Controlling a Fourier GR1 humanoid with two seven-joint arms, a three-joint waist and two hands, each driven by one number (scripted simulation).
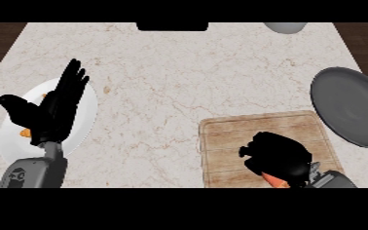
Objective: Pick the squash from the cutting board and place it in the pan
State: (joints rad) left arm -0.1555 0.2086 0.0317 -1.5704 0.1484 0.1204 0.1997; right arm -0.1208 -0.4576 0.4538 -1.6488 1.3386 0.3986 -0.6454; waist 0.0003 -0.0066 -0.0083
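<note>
grey forearms, black left hand [52,108] and right hand [277,157]

A kitchen: marble counter [179,78], cutting board [237,136], pan [345,105].

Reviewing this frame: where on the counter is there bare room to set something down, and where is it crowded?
Bare marble runs across the counter's middle, between the white plate and the cutting board. The pan looks empty. Crowded: the left hand over the plate, and the right hand curled on the board.
</note>
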